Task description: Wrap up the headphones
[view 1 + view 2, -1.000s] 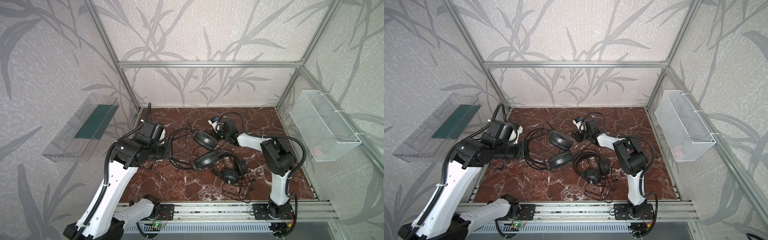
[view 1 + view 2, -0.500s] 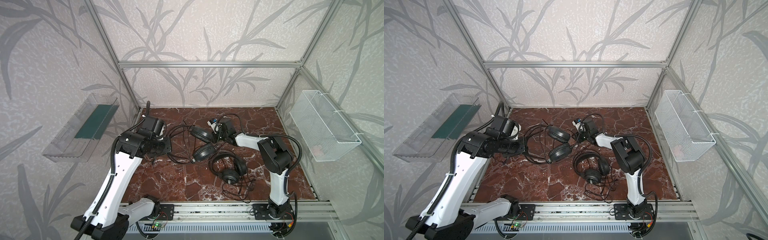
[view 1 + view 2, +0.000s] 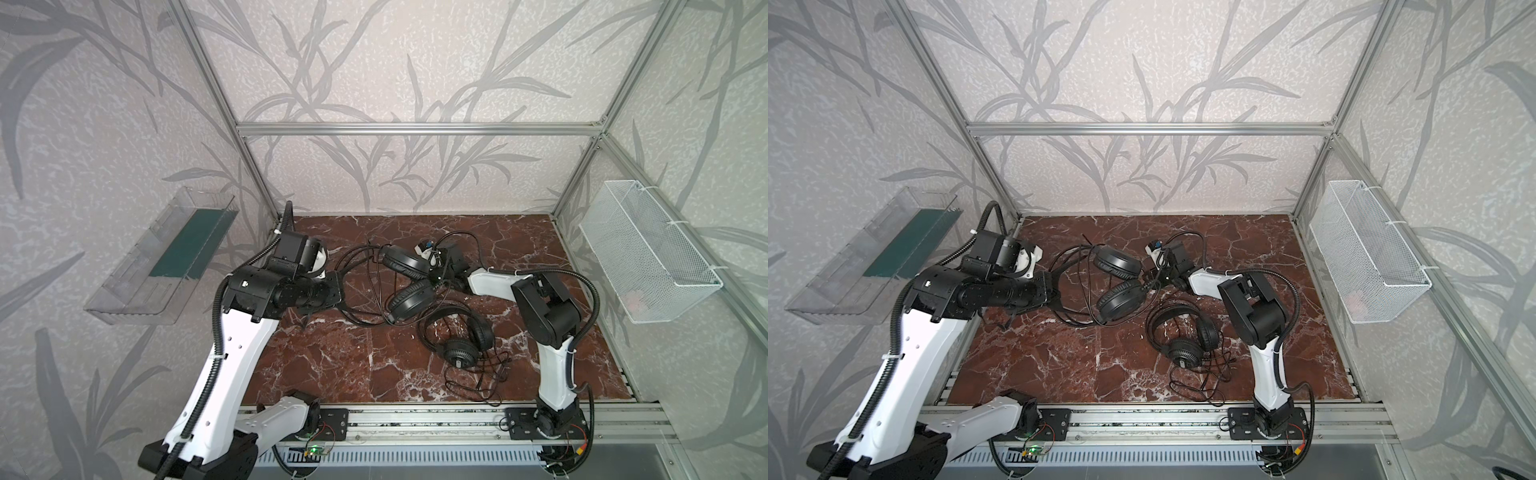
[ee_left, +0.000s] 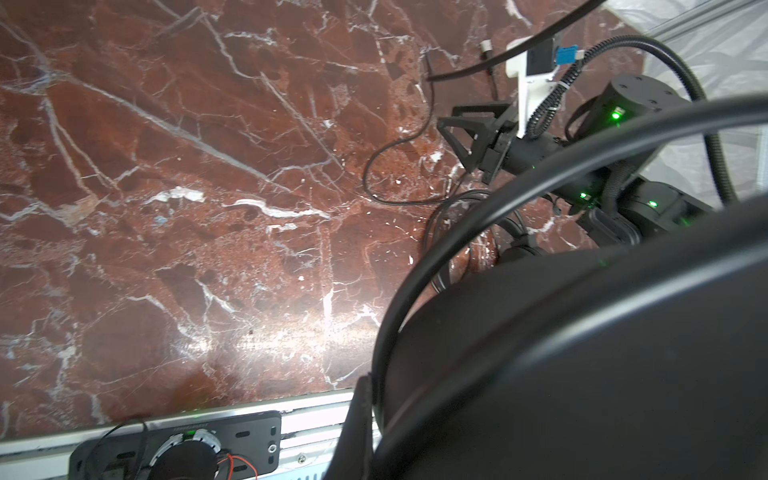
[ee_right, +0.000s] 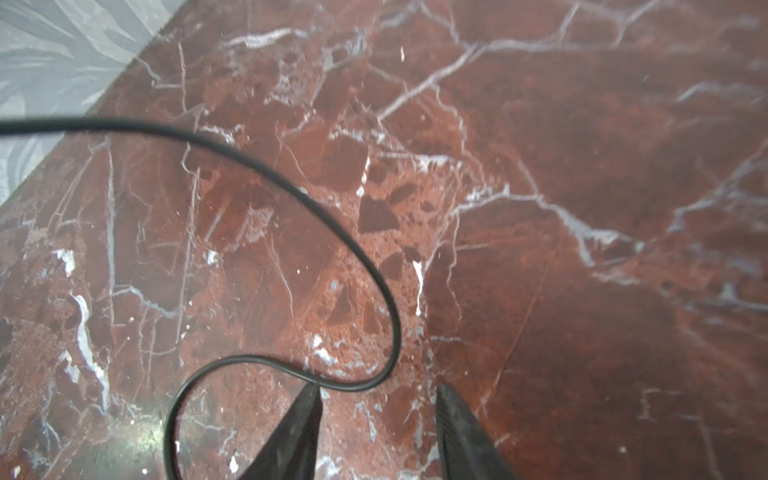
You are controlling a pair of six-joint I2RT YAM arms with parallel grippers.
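Since a second earlier, the left arm has lifted its elbow and pulled back, and the rear headset (image 3: 411, 300) has slid with it toward the back of the tabletop (image 3: 332, 365); the front headset (image 3: 459, 351) has stayed where it was.

Left end effector (image 3: 337, 286): clenched. Its fingers are hidden in both top views. In the left wrist view the thin arched headband of the rear headset runs down to the jaw edge, so the grip appears to be on that band. The two earcups of this headset sit one behind the other near the middle of the tabletop, with cable loops spread between them and the left arm.

Right end effector (image 5: 378, 390): released, jaws apart with only bare marble between them. A thin black cable (image 5: 291, 187) curves just past one fingertip without being pinched. In both top views this end effector lies low beside the rear headset's earcups.

The front headset rests flat toward the front right, near the right arm's base link, its cable in loose coils beside it. A clear tray (image 3: 166, 257) hangs on the left wall and a wire basket (image 3: 648, 257) on the right wall.
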